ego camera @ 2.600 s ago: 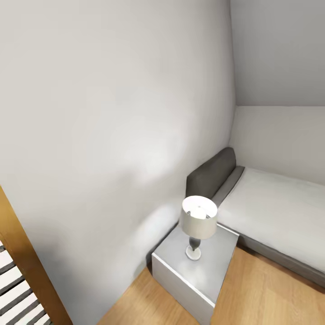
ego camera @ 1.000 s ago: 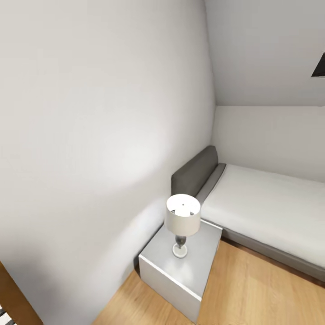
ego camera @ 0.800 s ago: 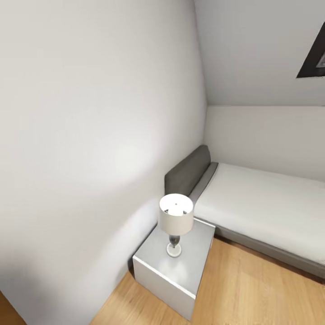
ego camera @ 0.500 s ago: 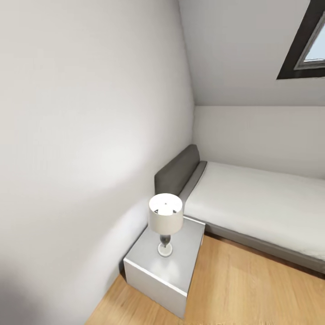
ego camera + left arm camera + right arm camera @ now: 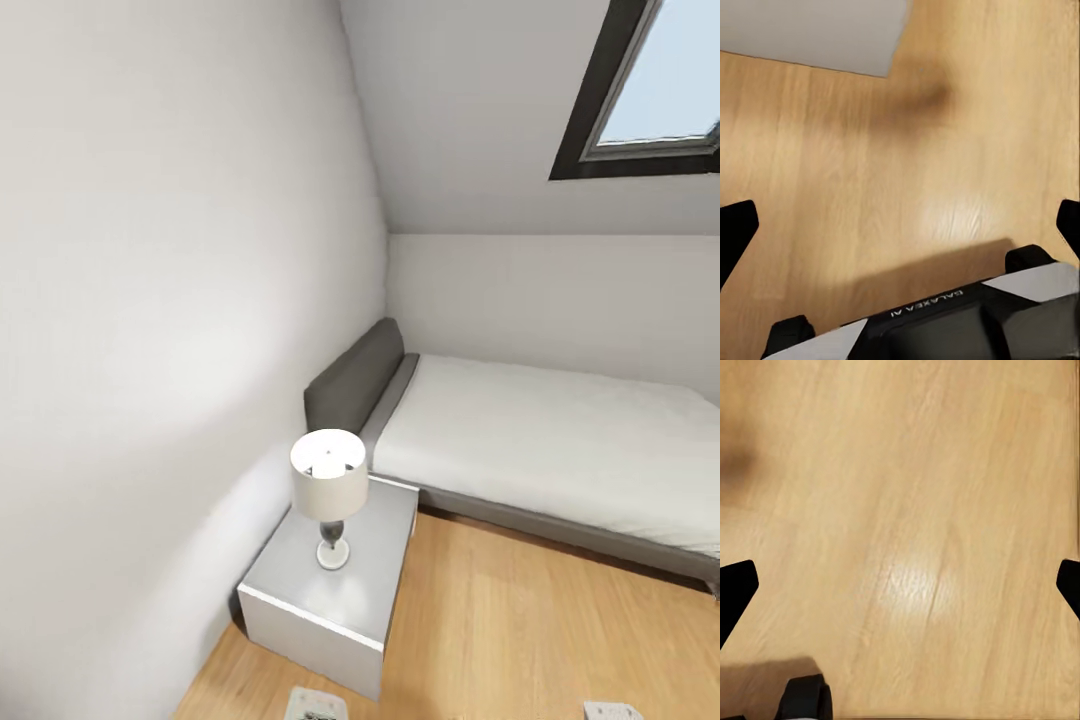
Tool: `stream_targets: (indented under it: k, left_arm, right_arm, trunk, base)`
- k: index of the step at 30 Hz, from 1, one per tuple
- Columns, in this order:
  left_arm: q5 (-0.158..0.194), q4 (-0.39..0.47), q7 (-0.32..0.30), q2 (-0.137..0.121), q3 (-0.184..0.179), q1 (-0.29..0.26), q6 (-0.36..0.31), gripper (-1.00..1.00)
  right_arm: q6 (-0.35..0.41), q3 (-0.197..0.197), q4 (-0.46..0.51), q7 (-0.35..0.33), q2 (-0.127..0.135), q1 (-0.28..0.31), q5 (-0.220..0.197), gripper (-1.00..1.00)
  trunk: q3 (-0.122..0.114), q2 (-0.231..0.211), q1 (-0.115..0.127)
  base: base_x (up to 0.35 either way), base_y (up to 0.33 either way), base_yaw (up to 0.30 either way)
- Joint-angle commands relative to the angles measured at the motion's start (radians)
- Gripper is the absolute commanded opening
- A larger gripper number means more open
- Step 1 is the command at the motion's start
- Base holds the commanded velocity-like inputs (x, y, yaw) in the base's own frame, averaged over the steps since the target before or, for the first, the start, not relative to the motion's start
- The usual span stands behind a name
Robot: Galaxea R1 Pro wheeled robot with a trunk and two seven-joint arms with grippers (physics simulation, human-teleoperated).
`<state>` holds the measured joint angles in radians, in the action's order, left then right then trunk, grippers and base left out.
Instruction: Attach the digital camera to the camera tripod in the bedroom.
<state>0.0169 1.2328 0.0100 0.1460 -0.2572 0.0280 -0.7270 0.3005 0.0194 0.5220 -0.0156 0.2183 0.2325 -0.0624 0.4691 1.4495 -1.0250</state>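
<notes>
From the head camera I see a corner of the bedroom: a table lamp with a white shade stands on a grey nightstand against the pale wall, just beside a bed with a dark grey headboard. A dark-framed skylight sits in the sloped ceiling. My left gripper hangs spread wide with nothing held over the light wood floor; my right gripper is likewise parted over bare boards. The digital camera and tripod are somewhere outside these views.
</notes>
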Motion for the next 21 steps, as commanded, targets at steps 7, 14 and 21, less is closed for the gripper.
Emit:
stream_targets:
  k: [7, 14, 21]
  left_arm:
    - [0.005, 0.068, 0.029, 0.021, -0.171, -0.034, -0.031, 1.00]
    - [0.246, 0.058, 0.059, 0.016, -0.169, -0.047, 0.029, 1.00]
    - [0.414, 0.028, 0.075, -0.009, -0.165, -0.044, 0.176, 1.00]
  right_arm:
    - [0.002, 0.003, 0.008, -0.055, 0.049, -0.001, -0.028, 1.00]
    - [-0.012, 0.003, 0.026, -0.132, 0.083, -0.001, -0.032, 1.00]
    - [-0.016, 0.004, 0.033, -0.144, 0.088, -0.001, -0.033, 1.00]
  trunk:
    - [0.001, 0.001, 0.000]
    - [0.001, 0.001, 0.000]
    - [0.001, 0.001, 0.000]
  base:
    - [0.000, 0.000, -0.265]
    - [0.000, 0.000, -0.265]
    - [0.000, 0.000, -0.265]
